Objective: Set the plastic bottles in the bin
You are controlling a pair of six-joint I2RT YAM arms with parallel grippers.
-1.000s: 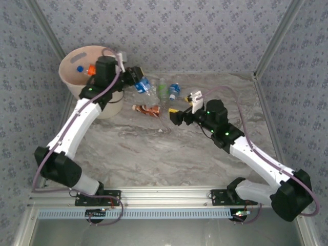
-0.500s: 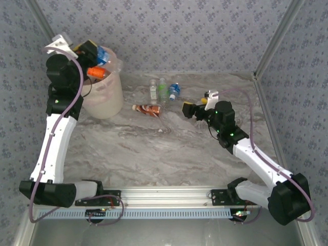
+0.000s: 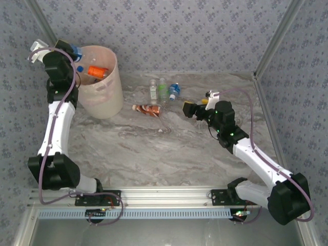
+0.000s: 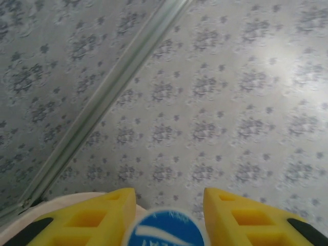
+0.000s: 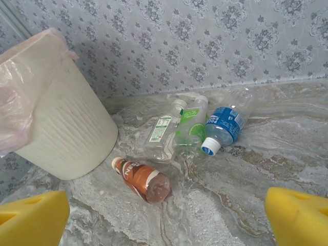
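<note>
**A:** Where do the bottles lie?

**B:** One is inside the bin (image 3: 109,91), which stands at the far left of the worktop (image 3: 154,154). It is an orange bottle (image 3: 97,72), and on its left is its blue cap (image 3: 79,68). A second, the bottle being let go, has a blue label and sits between the yellow fingers (image 4: 110,212) of the left tool (image 3: 73,49).

**A:** So that tool is clenched?

**B:** No, it is opening. The bottle fills the gap between both fingers. The top view places the tool at the bin's far-left rim, raised above it. In the left wrist view the pale rim shows under the left finger, with the patterned wall (image 4: 215,92) behind.

**A:** What is left on the worktop?

**B:** Four bottles, all lying down to the right of the bin. The brown-labelled bottle (image 5: 142,179) is nearest the bin's base but apart from it, with its white cap turned toward the bin. Farther back, three are packed side by side: the white-labelled bottle (image 5: 163,132), the green-labelled bottle (image 5: 192,128) and the blue-labelled bottle (image 5: 224,128). The last one's white cap points toward the right arm.

**A:** And the right tool?

**B:** The right tool (image 3: 187,108) is released. Its yellow fingers stand wide apart at the lower corners of its own view, with nothing between them. It hovers over the worktop just right of the cluster, facing the bottles and the bin.
</note>
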